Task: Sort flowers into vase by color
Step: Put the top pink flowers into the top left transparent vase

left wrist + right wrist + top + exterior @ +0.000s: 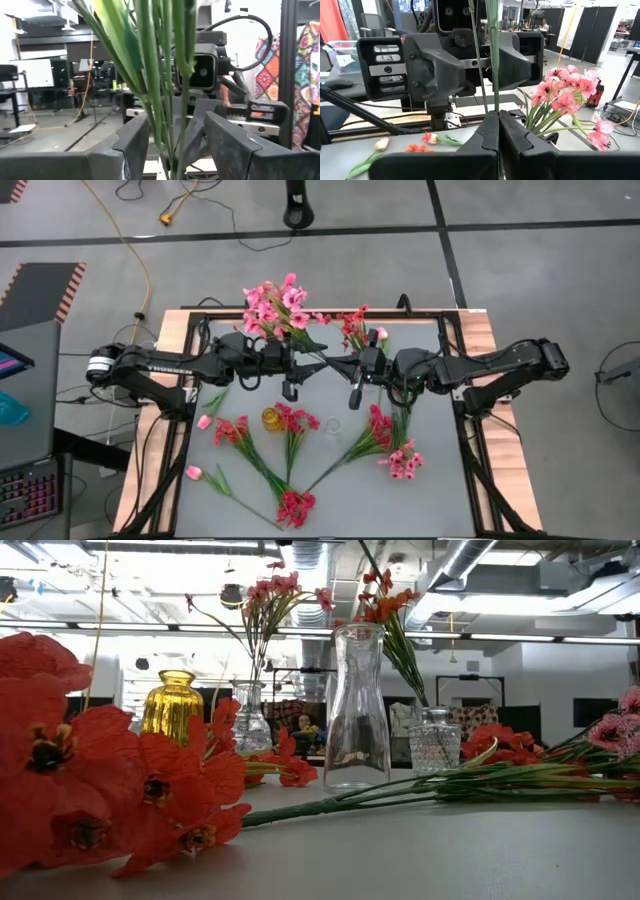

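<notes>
My right gripper [498, 117] [346, 370] is shut on the thin green stem [495, 75] of a flower sprig held high over the table's middle. Its blossoms are out of both wrist views. My left gripper [175, 145] [308, 367] faces it, open, with the leafy stems [160, 75] standing between its fingers; whether they touch, I cannot tell. A pink bunch [275, 305] and a red bunch [352, 325] stand in clear vases at the back. A yellow vase [271, 418] and a tall clear vase [357, 705] stand mid-table. Loose flowers [290, 505] lie on the table. My right gripper pinches the upright stem [495, 104] between its two shut fingers. The fingers come level from the table's right side and lie across the stem. The stem rises straight above the fingers and out of the picture; its lower end is hidden by the gripper.
Red sprigs [380, 430] and pink ones [403, 463] lie at the near right. Pale buds [195, 473] lie at the near left. The table's dark frame rail [300, 310] runs along the far edge. In the low view a red blossom cluster [90, 780] lies close.
</notes>
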Robot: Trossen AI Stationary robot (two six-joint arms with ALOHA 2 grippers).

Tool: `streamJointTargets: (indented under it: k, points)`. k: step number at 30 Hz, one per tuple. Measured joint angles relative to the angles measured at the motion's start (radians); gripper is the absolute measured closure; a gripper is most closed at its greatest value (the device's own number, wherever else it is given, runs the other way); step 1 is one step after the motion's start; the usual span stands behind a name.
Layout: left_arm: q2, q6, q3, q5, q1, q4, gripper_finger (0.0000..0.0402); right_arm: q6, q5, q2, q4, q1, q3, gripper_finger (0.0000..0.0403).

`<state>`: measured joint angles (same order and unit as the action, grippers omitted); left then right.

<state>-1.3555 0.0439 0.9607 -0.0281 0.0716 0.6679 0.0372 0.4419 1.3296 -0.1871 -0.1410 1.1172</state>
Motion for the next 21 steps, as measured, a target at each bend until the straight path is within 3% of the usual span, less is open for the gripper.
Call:
streamJointTargets:
  k: [4,12,17,21]
  points:
    - [0.001,0.009,0.0,0.019,-0.005,0.001,0.0256,-0.002,0.0,0.0,-0.001,0.0,0.0,0.0375]
    - [0.001,0.0,0.0,0.034,-0.005,-0.004,0.0389,-0.003,0.001,0.0,-0.001,0.0,0.0,0.0375]
    - [0.001,-0.004,0.0,0.036,-0.005,-0.023,0.0396,-0.003,0.001,0.0,0.009,0.0,0.0,0.0368]
    - [0.026,-0.019,0.0,0.036,-0.005,-0.086,0.04,-0.003,0.001,0.0,0.008,0.0,0.0,0.0339]
